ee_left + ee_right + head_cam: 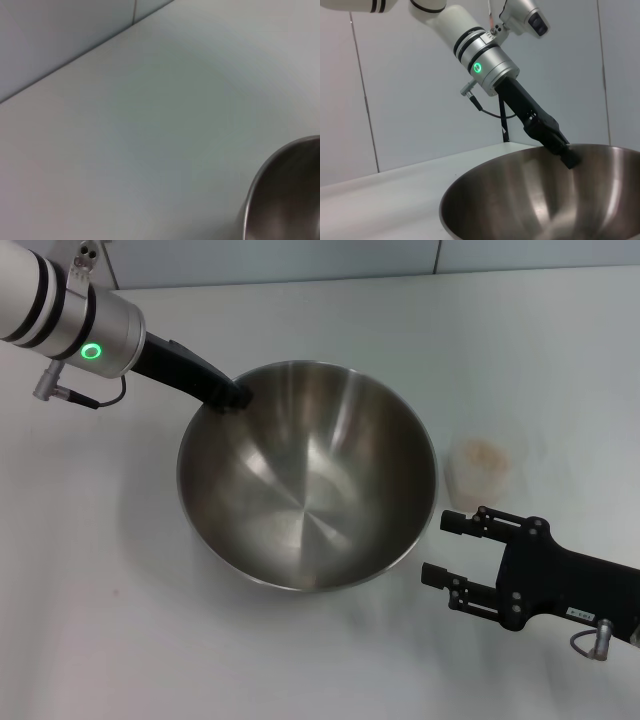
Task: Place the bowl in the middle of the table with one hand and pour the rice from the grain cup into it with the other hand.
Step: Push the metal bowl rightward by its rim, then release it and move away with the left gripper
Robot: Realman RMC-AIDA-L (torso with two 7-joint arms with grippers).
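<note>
While the right gripper [446, 549] hovers low at the table's [100, 640] near right side, its two fingers spread wide and holding nothing, the cup [478, 472] stands just beyond it, upright, with pale rice [482, 452] inside. Beside the cup, mid-table, sits the bowl [307, 475], bare inside. At its far left rim the left gripper [232, 396] is clamped onto the edge.
</note>
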